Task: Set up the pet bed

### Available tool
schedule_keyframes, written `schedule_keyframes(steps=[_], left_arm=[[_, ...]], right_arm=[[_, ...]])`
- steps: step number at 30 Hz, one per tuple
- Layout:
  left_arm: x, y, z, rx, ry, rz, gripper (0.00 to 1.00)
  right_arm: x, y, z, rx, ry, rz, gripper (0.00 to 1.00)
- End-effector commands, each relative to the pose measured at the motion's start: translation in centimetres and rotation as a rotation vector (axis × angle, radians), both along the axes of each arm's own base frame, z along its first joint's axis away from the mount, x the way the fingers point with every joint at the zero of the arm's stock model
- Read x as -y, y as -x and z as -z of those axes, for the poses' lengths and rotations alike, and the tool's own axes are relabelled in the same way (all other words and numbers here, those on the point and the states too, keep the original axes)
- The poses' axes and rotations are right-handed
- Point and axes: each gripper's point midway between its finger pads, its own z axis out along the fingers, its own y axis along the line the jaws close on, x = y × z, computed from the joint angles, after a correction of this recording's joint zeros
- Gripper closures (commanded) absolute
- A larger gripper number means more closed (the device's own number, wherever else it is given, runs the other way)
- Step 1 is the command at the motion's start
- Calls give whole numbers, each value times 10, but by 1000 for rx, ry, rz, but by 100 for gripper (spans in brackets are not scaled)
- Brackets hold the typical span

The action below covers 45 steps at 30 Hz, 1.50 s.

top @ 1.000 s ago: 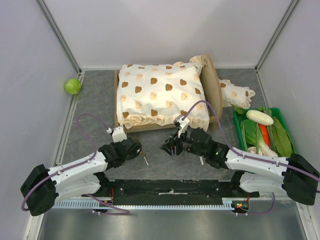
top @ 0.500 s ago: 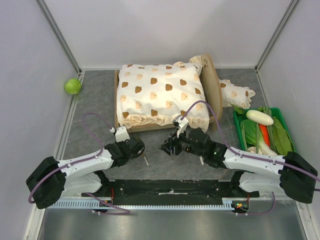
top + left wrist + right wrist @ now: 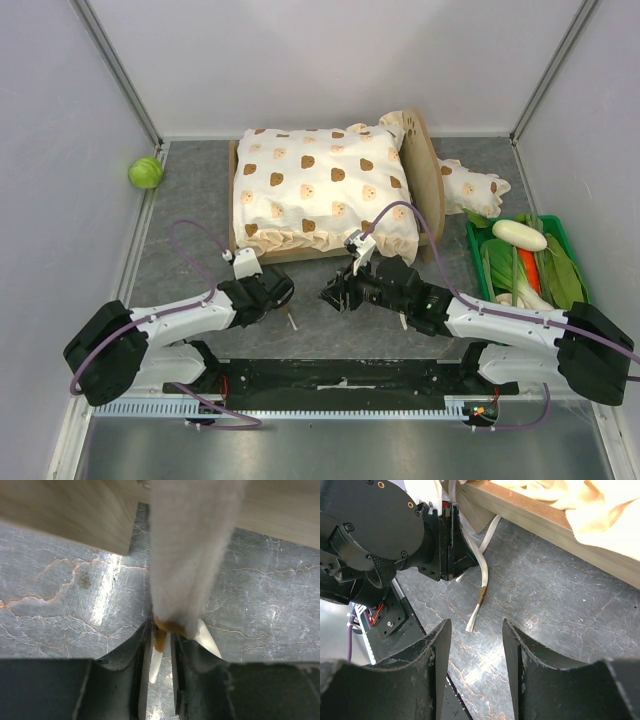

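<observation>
- The pet bed [image 3: 430,180] stands on the grey bench [image 3: 190,220] in the upper middle of the overhead frame. Its rounded headboard is at the right end, and one long wooden rail faces the arms.
- A cream bear-print cushion [image 3: 320,190] lies across the bed and hides its base; the frilled edge hangs over the near rail.
- A small frilled pillow [image 3: 478,190] lies on the bench just right of the headboard, outside the bed.
- The left gripper [image 3: 283,292] sits low over the bench just below the near rail, at the lower left of the bed.
- In the left wrist view its fingers [image 3: 125,672] are drawn close with only a narrow slit between them. The brown-banded end of a white tie [image 3: 482,580] lies in that slit, but I cannot tell whether they pinch it.
- The tie hangs down from the bed's edge, and its tip rests on the bench.
- The right gripper [image 3: 330,295] is just right of the left one, pointing toward it. Its fingers [image 3: 437,655] are released, spread apart with nothing between them.
- A green tray [image 3: 469,245] of vegetables sits at the right edge of the overhead frame.
- A green round fruit [image 3: 145,172] lies near the upper left wall, well apart from the bed.
</observation>
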Motion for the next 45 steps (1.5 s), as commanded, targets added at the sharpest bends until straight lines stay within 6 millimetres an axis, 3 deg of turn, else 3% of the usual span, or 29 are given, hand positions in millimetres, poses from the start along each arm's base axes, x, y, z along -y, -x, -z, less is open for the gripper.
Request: schedule_keyframes(steps=[1, 3, 4, 5, 10, 17, 25, 29, 33, 37, 40, 43, 44, 45], left_arm=[[-1, 7, 11, -50, -4, 2, 80], [0, 7, 11, -52, -1, 10, 87], [1, 7, 11, -55, 1, 16, 97], [3, 7, 10, -57, 8, 21, 98], [19, 9, -9, -34, 104, 101, 98], [47, 32, -34, -24, 365, 208, 98], [40, 55, -37, -43, 478, 178, 98], [35, 64, -39, -46, 516, 163, 98], [27, 68, -43, -35, 518, 148, 98], [24, 70, -48, -33, 519, 141, 98], [26, 71, -55, -35, 527, 154, 98], [29, 75, -62, -50, 546, 171, 98], [31, 78, -63, -62, 562, 182, 98], [32, 79, -64, -62, 572, 186, 98]], right_arm=[[-5, 0, -9, 18, -34, -7, 48], [-5, 0, -5, 13, -25, -7, 48], [-4, 1, -2, 6, -18, -7, 49], [-4, 1, 2, 1, -10, -8, 49], [-2, 5, 24, -35, 31, -20, 50], [-18, 16, 51, -90, 72, -62, 45], [-46, 20, 84, -107, 166, -52, 39], [-64, 20, 92, -116, 153, -69, 37], [-77, 21, 97, -130, 154, -75, 37], [-85, 20, 116, -130, 226, -63, 37], [-88, 20, 127, -132, 263, -56, 41], [-87, 25, 140, -144, 299, -70, 51], [-87, 27, 142, -148, 299, -81, 62], [-87, 28, 144, -149, 303, -84, 66]])
